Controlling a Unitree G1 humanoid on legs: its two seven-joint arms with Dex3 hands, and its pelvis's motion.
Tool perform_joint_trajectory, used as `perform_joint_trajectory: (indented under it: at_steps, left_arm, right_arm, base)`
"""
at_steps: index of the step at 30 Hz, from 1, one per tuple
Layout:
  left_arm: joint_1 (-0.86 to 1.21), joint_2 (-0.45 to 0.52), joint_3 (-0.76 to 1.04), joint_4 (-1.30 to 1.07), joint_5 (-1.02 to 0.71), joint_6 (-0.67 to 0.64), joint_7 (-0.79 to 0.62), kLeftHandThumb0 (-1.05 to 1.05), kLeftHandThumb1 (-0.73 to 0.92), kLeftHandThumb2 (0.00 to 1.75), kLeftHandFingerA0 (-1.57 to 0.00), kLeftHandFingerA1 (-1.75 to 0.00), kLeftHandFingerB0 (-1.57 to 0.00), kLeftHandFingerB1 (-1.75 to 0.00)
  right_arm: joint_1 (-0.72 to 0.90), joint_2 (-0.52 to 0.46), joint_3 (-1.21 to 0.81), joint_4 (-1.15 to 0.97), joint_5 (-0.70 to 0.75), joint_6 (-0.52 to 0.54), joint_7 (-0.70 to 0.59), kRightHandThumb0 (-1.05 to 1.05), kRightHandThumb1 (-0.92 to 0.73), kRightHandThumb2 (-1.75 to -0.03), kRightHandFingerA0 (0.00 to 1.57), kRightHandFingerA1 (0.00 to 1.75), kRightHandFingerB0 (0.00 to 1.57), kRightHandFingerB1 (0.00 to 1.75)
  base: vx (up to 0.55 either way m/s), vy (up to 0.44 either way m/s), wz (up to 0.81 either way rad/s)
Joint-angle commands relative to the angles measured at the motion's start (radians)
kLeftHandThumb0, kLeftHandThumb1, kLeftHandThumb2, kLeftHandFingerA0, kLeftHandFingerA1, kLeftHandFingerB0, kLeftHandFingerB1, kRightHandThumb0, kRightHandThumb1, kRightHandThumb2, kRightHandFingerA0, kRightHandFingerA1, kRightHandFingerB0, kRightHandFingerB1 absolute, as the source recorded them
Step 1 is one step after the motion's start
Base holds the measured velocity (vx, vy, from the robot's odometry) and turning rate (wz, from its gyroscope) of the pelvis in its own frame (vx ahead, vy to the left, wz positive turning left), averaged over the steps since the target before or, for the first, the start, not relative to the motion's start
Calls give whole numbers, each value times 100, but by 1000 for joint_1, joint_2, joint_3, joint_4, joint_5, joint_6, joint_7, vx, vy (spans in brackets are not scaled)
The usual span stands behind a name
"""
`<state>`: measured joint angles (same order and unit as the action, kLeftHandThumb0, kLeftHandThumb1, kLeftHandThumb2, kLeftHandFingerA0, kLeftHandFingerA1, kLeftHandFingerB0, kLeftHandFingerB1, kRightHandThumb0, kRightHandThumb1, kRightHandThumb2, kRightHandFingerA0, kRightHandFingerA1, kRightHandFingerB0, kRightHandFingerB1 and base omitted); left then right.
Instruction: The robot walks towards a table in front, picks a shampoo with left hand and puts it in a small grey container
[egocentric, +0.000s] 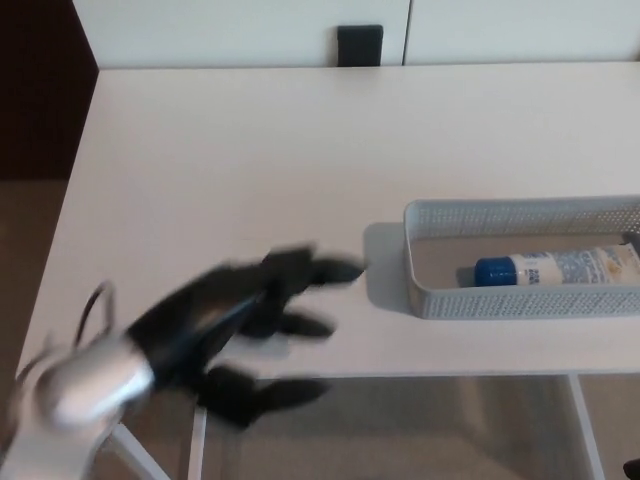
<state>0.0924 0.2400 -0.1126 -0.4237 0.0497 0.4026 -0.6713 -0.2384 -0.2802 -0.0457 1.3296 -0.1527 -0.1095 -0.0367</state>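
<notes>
Grey container (520, 300): shampoo (555, 268) lying inside | left hand (250, 312): empty, fingers spread

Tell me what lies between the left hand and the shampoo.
In the head view, only a bare strip of white table and the grey container's left wall; the shampoo lies inside, the left hand outside.

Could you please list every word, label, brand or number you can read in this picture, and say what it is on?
Shampoo bottle lying in the grey container: its label carries bluish print, too blurred to read.
Nothing else in view shows any text.
</notes>
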Motion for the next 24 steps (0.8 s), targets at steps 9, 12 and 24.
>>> perform_joint_trajectory:
  at_steps: [9, 12, 24]
  left_arm:
    - [892, 121, 530, 482, -209, -756, -266, -54, 40, 71, -57, -53, -45, -46]
    - [859, 160, 480, 526, -88, -755, -131, -52, 44, 56, -71, -46, -58, -40]
    - [318, 131, 320, 1057, 146, -488, 429, -33, 64, 59, -72, -70, -19, -28]
  right_arm:
    - [129, -15, 27, 21, -29, 16, -9, -33, -69, -59, 76, 49, 59, 42]
    - [140, -17, 25, 17, -24, 1, -14, -33, -69, -59, 76, 50, 60, 43]
    - [167, -23, 15, 19, -14, -7, -19, -34, -70, -61, 79, 51, 62, 44]
  base:
    - [0, 0, 0]
    - [0, 0, 0]
    - [0, 0, 0]
